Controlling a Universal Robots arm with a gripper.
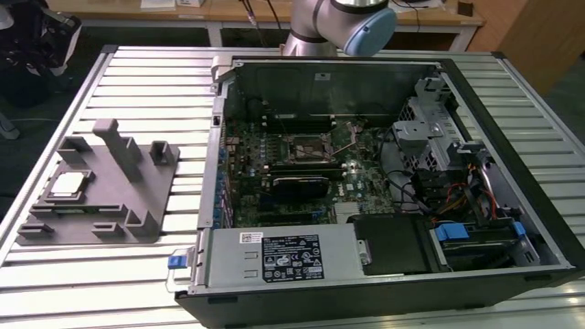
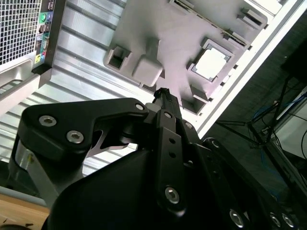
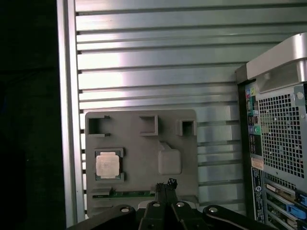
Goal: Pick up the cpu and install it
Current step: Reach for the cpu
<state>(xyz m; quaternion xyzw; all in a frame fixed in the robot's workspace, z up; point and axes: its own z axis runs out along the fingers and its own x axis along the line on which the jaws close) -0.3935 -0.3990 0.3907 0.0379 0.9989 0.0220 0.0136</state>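
The cpu [image 3: 107,165] has a smooth, shiny metal top. Its holder [image 3: 144,153] looks like matt grey plastic. The ribbed table [image 3: 144,62] is brushed metal with a soft gleam. The gripper [image 3: 166,184] is matt black with bright screws, and the computer case [image 3: 280,139] has perforated metal mesh.

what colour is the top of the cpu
The cpu top is shiny silver-white, clearest in the first wrist view, where it sits in the grey holder.
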